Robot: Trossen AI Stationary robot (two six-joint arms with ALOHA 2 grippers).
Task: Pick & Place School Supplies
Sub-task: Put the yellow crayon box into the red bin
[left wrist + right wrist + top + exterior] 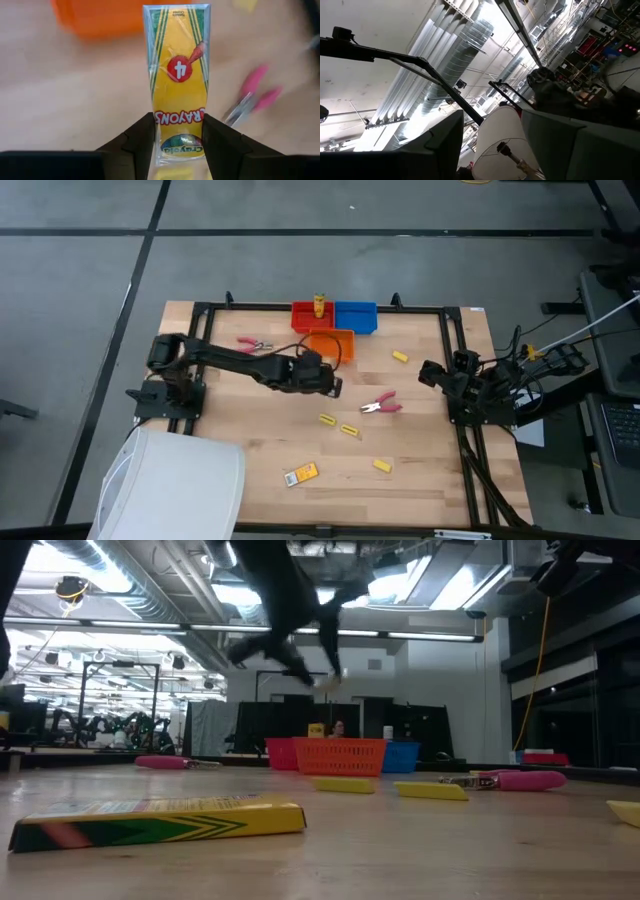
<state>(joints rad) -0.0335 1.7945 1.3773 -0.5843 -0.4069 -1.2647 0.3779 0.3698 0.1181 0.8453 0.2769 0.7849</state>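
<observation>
Wooden table (420,450): left tool (177,145) grips "CRAYONS" "Crayola" "4" packet (177,75).

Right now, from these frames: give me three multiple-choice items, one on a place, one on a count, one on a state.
1. Where is the orange bin?
A. in front of the red bin and blue bin
B. at the table's right edge
C. under the right gripper

2. How many bins?
A. two
B. three
C. five

3. The left gripper is:
A. wide open, empty
B. shut on the crayon box
C. out of view

Key: 1 A, the high view shows it; 2 B, red, blue, orange; 3 B, fingers clamp the box.
</observation>
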